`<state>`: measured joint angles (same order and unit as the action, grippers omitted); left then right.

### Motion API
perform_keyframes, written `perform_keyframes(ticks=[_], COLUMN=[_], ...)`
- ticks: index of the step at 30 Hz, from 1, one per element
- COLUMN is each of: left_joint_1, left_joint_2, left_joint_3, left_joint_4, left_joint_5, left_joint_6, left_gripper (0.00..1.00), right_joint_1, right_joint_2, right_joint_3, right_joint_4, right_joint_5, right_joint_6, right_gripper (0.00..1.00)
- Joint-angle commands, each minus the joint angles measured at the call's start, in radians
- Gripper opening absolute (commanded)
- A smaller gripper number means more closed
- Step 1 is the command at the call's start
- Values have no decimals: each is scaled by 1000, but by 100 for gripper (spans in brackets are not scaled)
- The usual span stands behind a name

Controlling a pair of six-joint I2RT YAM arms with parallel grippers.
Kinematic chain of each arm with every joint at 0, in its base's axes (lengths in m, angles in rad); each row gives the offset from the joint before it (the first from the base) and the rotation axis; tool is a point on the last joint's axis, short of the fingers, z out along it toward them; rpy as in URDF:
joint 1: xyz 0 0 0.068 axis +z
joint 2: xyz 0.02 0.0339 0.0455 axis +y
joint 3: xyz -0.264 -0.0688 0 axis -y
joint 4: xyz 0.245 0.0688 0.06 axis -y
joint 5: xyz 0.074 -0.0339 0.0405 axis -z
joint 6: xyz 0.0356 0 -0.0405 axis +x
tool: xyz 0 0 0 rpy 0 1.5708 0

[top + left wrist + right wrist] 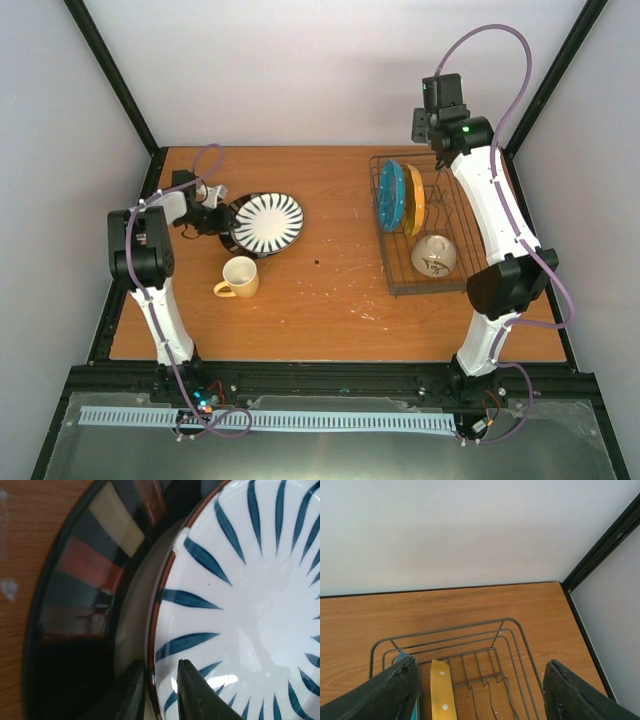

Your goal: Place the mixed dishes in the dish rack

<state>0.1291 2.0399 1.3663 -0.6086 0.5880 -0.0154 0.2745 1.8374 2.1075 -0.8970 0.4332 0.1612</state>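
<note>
The black-and-white striped plate [268, 221] lies flat at the left of the table. My left gripper [221, 217] is closing on its left rim. In the left wrist view its fingers [192, 692] straddle the plate's brown-edged rim [161, 605], one outside and one inside. The small yellow mug [240, 277] stands in front of the plate. The dish rack [430, 291] at the right holds the teal plate [391, 195] and the orange-yellow plate [415, 200] on edge, and the cream bowl [434, 254]. My right gripper [428, 130] is open and empty above the rack's far end [515, 625].
A darker dish with red and cream rim blocks [95, 560] lies under the striped plate. The right wrist view shows the orange-yellow plate's edge [441, 690], a sliver of the teal plate [400, 656], bare rack prongs to their right, and the black frame post [605, 545] at the table's far right corner.
</note>
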Motion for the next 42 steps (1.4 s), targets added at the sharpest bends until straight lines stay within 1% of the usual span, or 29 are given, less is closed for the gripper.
perform_keyframes(ticks=[1,6,8,10,13,14,16,19,23,26,28,31,35,42], left_joint_1=[-15,-20,-21,-20,-21,-21,-21,-20,-20,-20,-21,-21,-20,-20], left_joint_2=[61,66,62,59,52,51,49,31,2,-20,-45,-81,-108,-127], left_joint_3=[-13,-21,-19,-16,-9,-6,2,13,19,22,18,14,26,42], left_joint_4=[-7,-4,-3,-4,-4,-4,-7,-10,-10,-11,-8,-2,-4,46], left_joint_5=[-24,-24,-24,-25,-28,-31,-37,-40,-46,-50,-53,-58,-46,30], left_joint_6=[18,23,25,27,31,32,35,37,40,40,40,43,48,17], left_gripper=[17,1,1,1,1,1,1,1,1,1,1,1,1,1], right_joint_1=[0,1,1,2,15,24,53,102,150,170,180,191,204,236], right_joint_2=[21,25,28,30,49,66,125,182,293,365,396,419,477,584], right_joint_3=[35,36,35,34,43,62,136,154,182,179,167,129,118,176], right_joint_4=[-14,-18,-9,12,44,41,4,-6,-86,-156,-197,-220,-255,-258], right_joint_5=[-6,-35,-75,-186,-430,-530,-669,-830,-975,-1033,-1045,-1047,-1055,-1136], right_joint_6=[-8,-12,-14,-29,-60,-75,-93,-84,-85,-87,-88,-82,-71,-45], right_gripper=[67,66,66,65,65,65,65,67,68,68,68,68,68,69])
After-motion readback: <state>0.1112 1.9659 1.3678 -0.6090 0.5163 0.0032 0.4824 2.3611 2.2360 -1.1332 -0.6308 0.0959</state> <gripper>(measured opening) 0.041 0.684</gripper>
